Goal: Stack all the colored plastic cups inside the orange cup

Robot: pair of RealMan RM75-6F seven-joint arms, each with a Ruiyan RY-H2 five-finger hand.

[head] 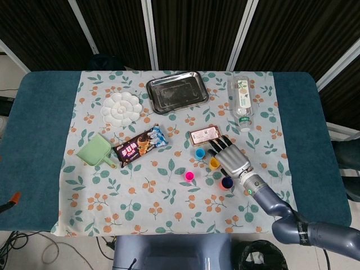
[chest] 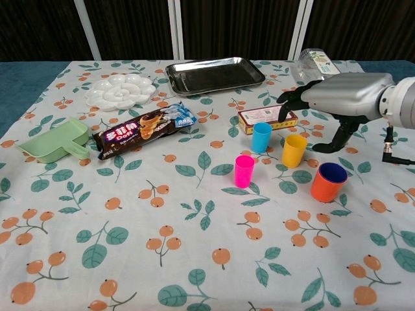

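Note:
Four cups stand on the floral cloth at right of centre: a blue cup, a yellow cup, a pink cup and an orange cup whose inside looks dark blue. My right hand hovers palm down beside the yellow cup, fingers spread and holding nothing. Its fingertips reach toward the small box behind the cups. My left hand shows only at the left edge of the head view.
A small flat box lies just behind the cups. Farther back are a steel tray, a lying clear bottle and a white palette. A snack packet and a green scoop lie to the left.

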